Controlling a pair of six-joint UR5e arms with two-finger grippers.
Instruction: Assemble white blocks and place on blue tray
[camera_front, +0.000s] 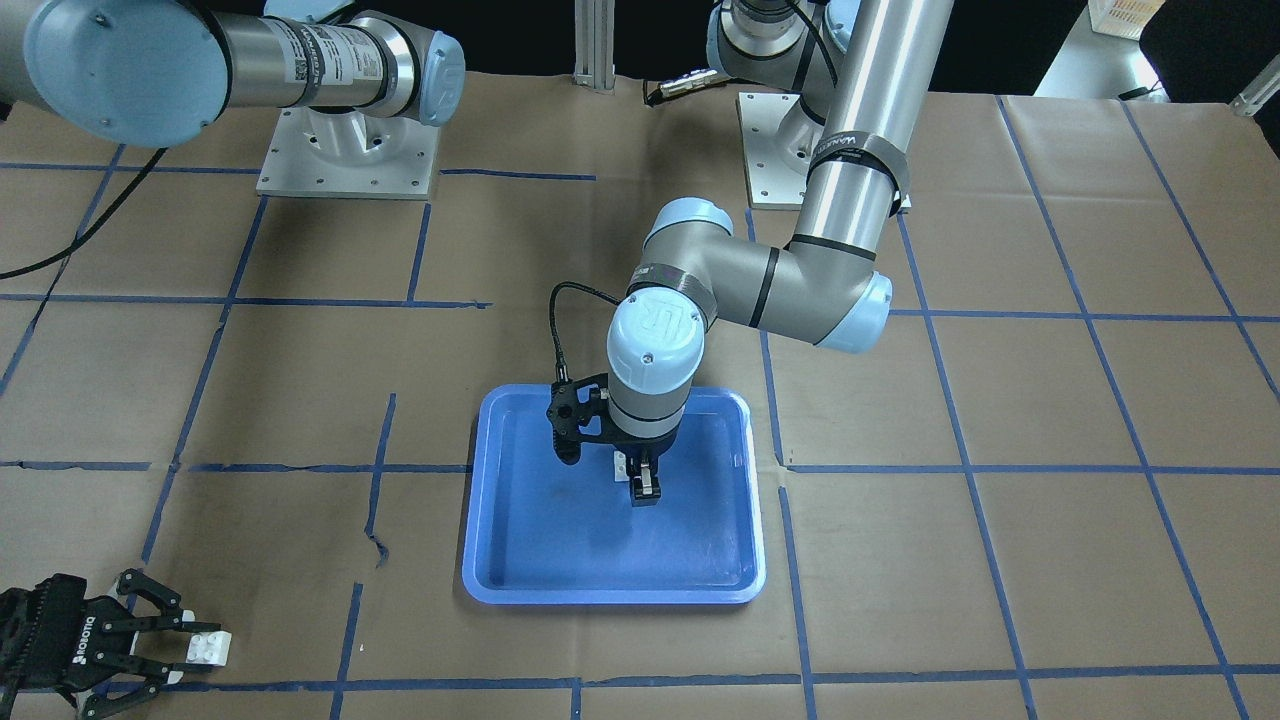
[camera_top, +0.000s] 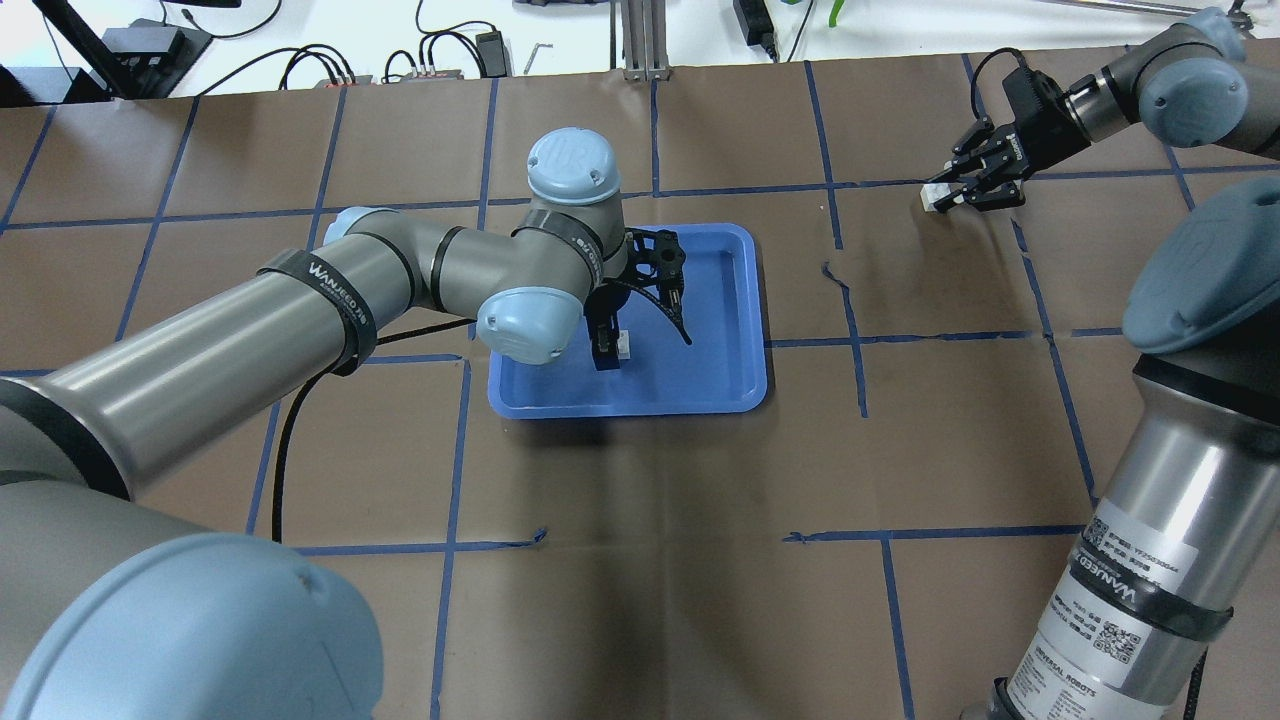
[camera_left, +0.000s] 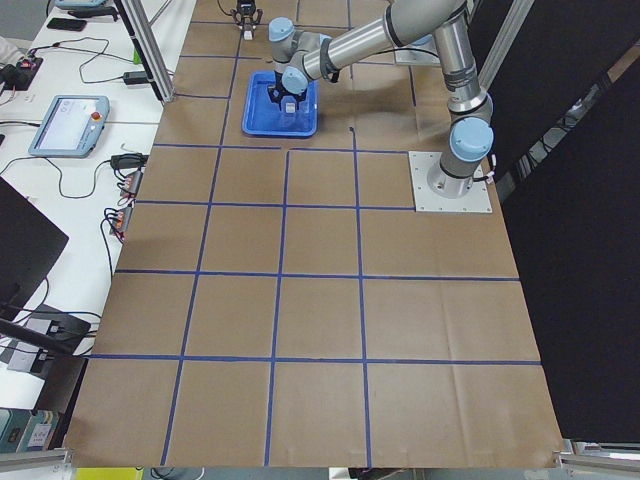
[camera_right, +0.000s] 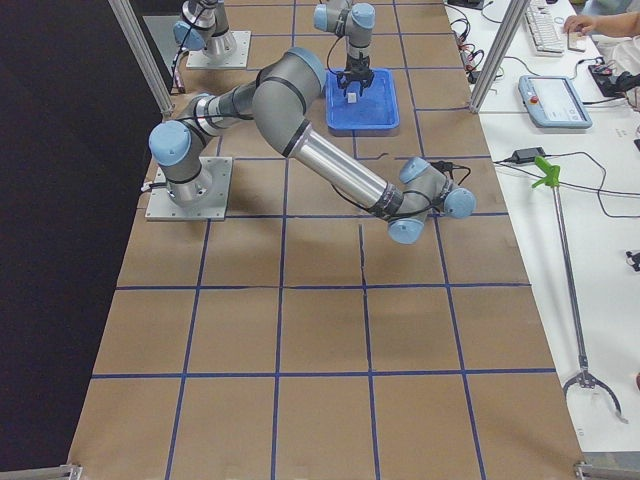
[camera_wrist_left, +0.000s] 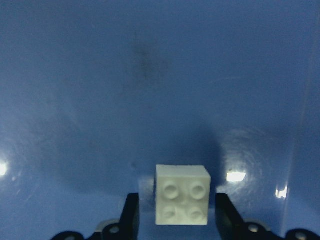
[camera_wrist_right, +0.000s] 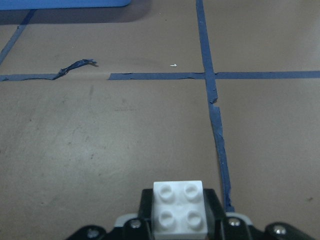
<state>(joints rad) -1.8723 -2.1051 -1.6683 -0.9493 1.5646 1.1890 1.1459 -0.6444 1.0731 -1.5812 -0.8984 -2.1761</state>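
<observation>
A: At the centre of the overhead frame, item one?
B: Blue tray (camera_top: 700, 375), one, shallow, rounded corners. It lies flat on the table (camera_top: 650, 560), which is covered in brown paper with a grid of blue tape (camera_wrist_right: 212, 100).
A: Contents?
B: Tray-side white block (camera_wrist_left: 182, 195), one, square, four studs up, near the tray's middle. The left gripper (camera_front: 645, 492) points straight down over it. In the left wrist view the block sits between the two fingers (camera_wrist_left: 131, 217). A narrow dark gap shows on each side, so the jaws stand slightly apart and are not pressed on it. Whether the block rests on the tray floor I cannot tell.
A: Upper right of the overhead frame?
B: Right gripper (camera_front: 185, 648), one, well apart from the tray, low over the paper. The same unit sits in the lower left corner of the front-facing frame.
A: Load?
B: Far white block (camera_wrist_right: 179, 207), one, studs up, pinched at the fingertips, both pads tight against its sides. A strip of blue tape runs just right of it in the right wrist view.
A: Blocks joined?
B: No, two separate pieces, one at each gripper
</observation>
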